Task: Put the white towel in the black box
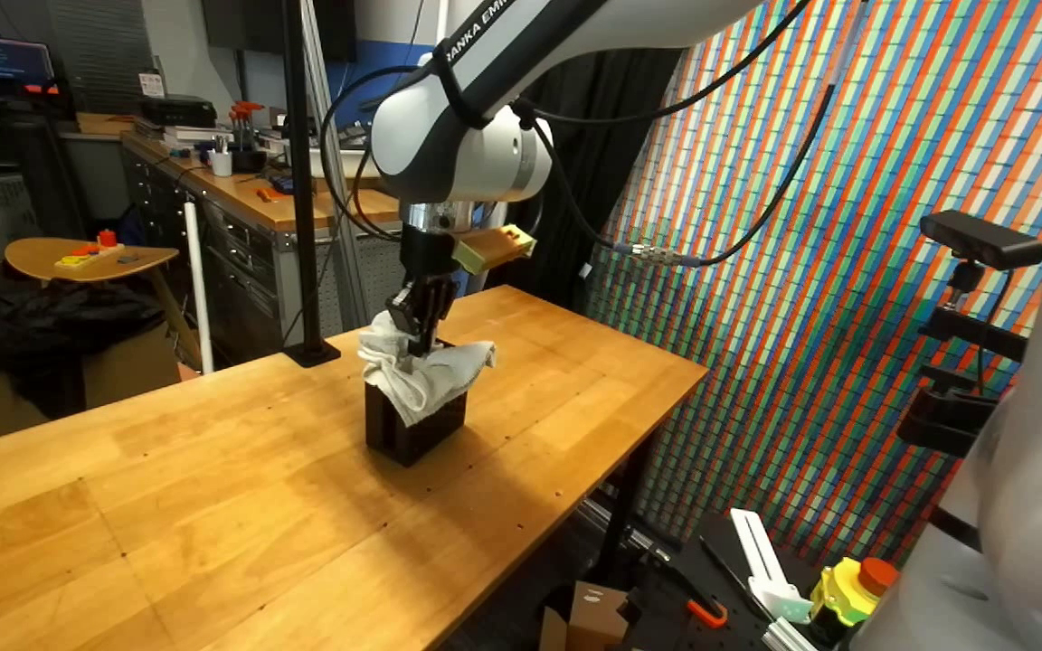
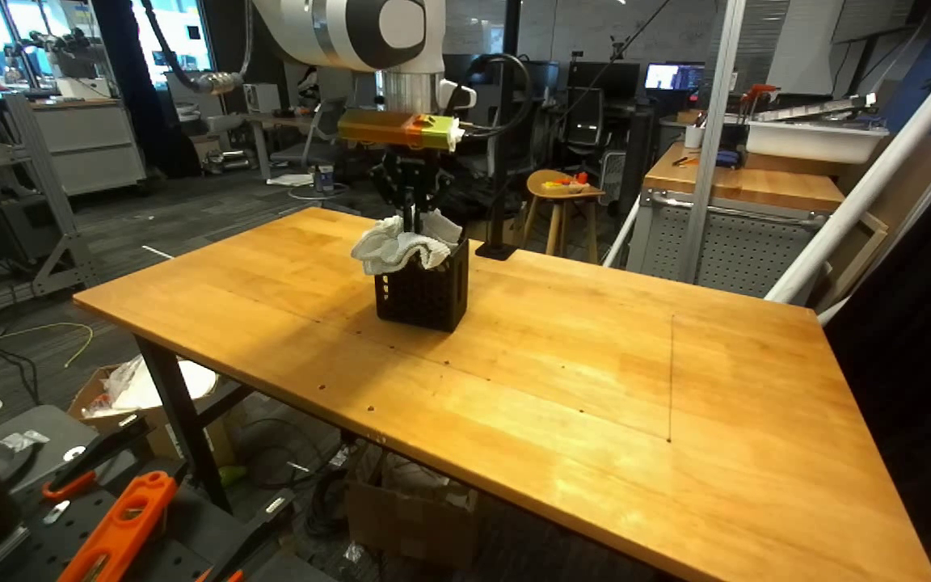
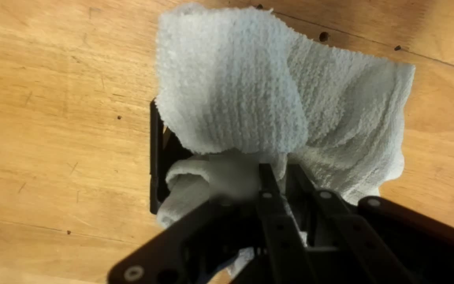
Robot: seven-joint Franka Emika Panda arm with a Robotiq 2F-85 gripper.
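Observation:
The white towel (image 1: pixel 435 372) is bunched over the top of the black box (image 1: pixel 406 434), with folds hanging over the sides. In an exterior view the towel (image 2: pixel 401 249) covers most of the opening of the box (image 2: pixel 421 303), which stands upright on the table. My gripper (image 1: pixel 421 344) points down into the middle of the towel, over the box; it also shows in an exterior view (image 2: pixel 411 226). In the wrist view the fingers (image 3: pixel 279 169) are close together with a towel (image 3: pixel 231 79) fold between the tips. The box rim (image 3: pixel 155 157) shows at left; the rest is hidden.
The box stands on the wooden table (image 1: pixel 241 506) near its far edge. A black post with a flat base (image 1: pixel 311 353) stands on the table behind the box; its base (image 2: pixel 495 251) also shows in an exterior view. A camera (image 1: pixel 982 240) stands on a mount at right.

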